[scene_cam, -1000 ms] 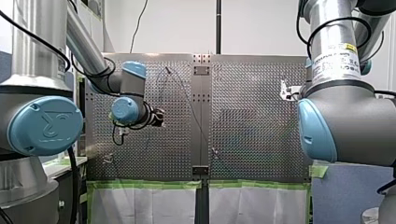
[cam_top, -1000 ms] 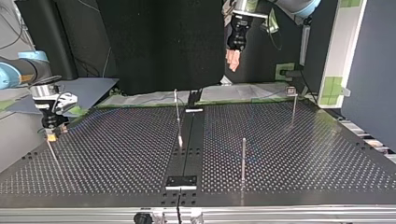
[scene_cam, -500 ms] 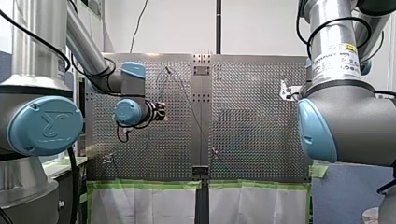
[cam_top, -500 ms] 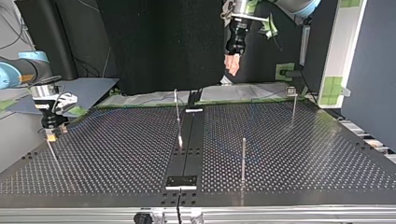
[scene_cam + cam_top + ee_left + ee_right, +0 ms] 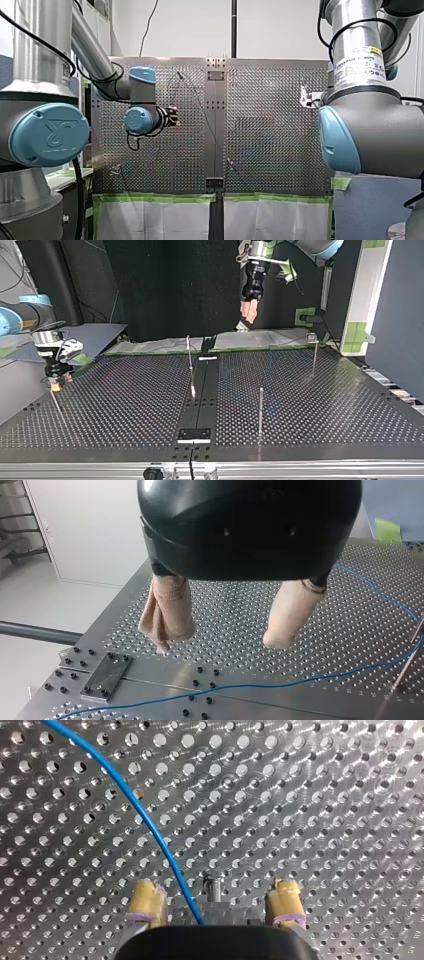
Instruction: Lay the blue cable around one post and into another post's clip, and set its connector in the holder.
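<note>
Over the tabletop (image 5: 225, 610), left claw (image 5: 220, 645) and right claw (image 5: 215, 882) are held open: approach stage, judged; blue cable (image 5: 150, 825) to be gripped next.

1. A robotics lab: my left arm (image 5: 47, 132) and my right arm (image 5: 370, 132), grey with blue caps, flank a perforated steel worktop (image 5: 125, 405).
2. Green tape (image 5: 160, 197) edges it.
3. Thin metal posts (image 5: 260, 410) stand upright before a black backdrop (image 5: 170, 285).

Perforated silver metal table (image 5: 325, 405).
Thin blue cable (image 5: 280, 684) lies on it; slim metal post (image 5: 260, 410) at black plate's (image 5: 194, 434) three o'clock.
</note>
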{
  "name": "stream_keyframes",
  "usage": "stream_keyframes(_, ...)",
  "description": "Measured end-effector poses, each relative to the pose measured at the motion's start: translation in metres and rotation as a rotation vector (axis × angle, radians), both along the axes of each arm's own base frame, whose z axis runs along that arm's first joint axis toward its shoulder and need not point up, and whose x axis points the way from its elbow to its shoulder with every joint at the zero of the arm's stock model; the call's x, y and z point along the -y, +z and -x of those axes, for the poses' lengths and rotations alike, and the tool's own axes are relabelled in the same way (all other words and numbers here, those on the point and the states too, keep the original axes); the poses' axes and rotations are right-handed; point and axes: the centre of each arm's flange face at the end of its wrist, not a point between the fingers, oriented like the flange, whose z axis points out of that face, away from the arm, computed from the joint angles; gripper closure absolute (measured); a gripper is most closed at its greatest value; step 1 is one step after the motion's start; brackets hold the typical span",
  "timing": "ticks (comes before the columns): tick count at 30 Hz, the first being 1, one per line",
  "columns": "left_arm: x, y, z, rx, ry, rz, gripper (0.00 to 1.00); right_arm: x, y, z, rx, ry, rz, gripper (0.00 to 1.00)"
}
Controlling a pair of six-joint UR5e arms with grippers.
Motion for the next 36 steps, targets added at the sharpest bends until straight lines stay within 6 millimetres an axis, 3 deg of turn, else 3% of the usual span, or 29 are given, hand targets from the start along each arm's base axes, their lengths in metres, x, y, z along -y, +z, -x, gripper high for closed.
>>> stream_keyframes(36, -0.0008, -0.0009, -0.0008, -0.003, 0.004, 0.007, 0.00, -0.0015, -0.0003, -0.0045, -0.008, 0.025, 0.002, 0.01)
